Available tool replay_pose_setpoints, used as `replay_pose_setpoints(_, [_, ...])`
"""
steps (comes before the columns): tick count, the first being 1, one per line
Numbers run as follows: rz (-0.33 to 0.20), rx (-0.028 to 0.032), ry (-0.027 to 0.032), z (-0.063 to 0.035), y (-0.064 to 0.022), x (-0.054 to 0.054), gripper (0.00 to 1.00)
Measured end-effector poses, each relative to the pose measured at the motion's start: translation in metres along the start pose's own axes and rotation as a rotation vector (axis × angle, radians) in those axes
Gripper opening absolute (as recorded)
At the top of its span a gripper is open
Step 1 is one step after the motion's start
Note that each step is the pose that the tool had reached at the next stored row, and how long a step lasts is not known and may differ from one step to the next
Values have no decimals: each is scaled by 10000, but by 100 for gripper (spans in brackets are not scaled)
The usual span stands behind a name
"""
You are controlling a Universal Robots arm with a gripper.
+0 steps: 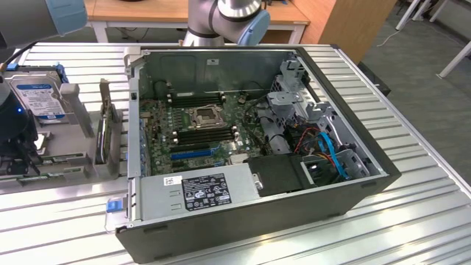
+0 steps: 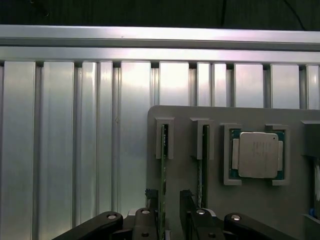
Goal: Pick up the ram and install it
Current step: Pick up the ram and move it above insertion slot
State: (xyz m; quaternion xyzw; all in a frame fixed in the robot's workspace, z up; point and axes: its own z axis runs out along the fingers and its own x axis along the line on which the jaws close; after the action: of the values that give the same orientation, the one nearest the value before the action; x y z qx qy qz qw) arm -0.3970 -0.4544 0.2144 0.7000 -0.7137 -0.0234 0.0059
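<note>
Straddling the ram (image 2: pixel 163 150) standing edgewise in the gray holder (image 2: pixel 260 202), the gripper (image 2: pixel 167 199) is spread wide, gripping nothing.

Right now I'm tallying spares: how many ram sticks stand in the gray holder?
2. One ram stick stands edge-on in the gray holder, between the jaws of the open end effector; the other fills the next slot, nearer the processor. More may be hidden.

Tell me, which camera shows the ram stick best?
The wrist view: the ram stands edge-on in its gray holder, straddled by the open gripper. The exterior view gives a thin green sliver near its left edge.
</note>
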Motion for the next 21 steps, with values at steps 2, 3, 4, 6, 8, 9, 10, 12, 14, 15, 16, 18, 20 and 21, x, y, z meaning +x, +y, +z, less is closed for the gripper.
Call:
replay_pose_setpoints(2, [1, 1, -1, 1, 0, 2, 31])
replay_pose_setpoints(3, [-2, 2, -2, 1, -1, 7, 31])
replay_pose_setpoints(4, [-2, 2, -2, 1, -1, 13, 31])
replay_pose_setpoints(6, [0, 1, 0, 0, -1, 25, 31])
replay_pose_setpoints(8, [0, 1, 0, 0, -1, 36, 31])
replay_pose_setpoints(9, [0, 0, 0, -1, 0, 37, 31])
replay_pose_setpoints(10, [1, 1, -1, 0, -1, 37, 31])
replay_pose_setpoints(12, [1, 0, -1, -1, -1, 37, 31])
replay_pose_setpoints(14, [0, 4, -3, 8, -1, 37, 31])
replay_pose_setpoints(15, [0, 2, -2, 16, -1, 37, 31])
replay_pose_setpoints(16, [0, 0, -1, 25, -2, 38, 31])
replay_pose_setpoints(18, [0, 1, -1, 44, -3, 38, 31])
replay_pose_setpoints(20, [0, 1, -1, 62, -3, 39, 31])
replay_pose_setpoints(21, [0, 0, -1, 71, -4, 39, 31])
